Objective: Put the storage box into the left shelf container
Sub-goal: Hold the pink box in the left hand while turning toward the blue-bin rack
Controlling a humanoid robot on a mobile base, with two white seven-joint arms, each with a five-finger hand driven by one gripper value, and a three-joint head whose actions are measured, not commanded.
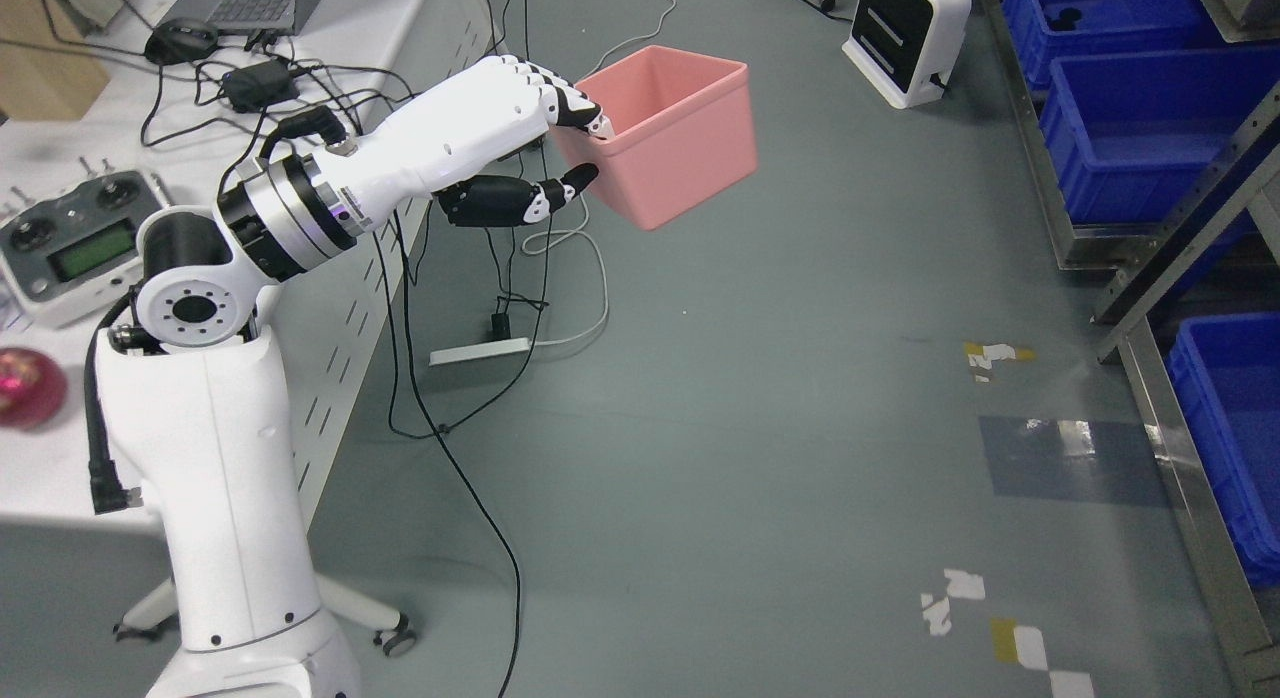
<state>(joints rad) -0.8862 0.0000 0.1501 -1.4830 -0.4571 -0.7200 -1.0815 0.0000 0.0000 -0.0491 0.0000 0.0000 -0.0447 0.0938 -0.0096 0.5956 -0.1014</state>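
A white table (60, 478) fills the left side of the frame. On it, at the upper left, lie a laptop (250, 0), a black mouse (180, 40) and a black power adapter (258, 84) among tangled cables. A remote controller (78, 243) with a green screen sits at the left edge, and a red ball (28, 386) below it. Black cables hang from the table to the grey floor (750, 458), where a white power strip (480, 352) lies. A white appliance (905, 33) stands at the top.
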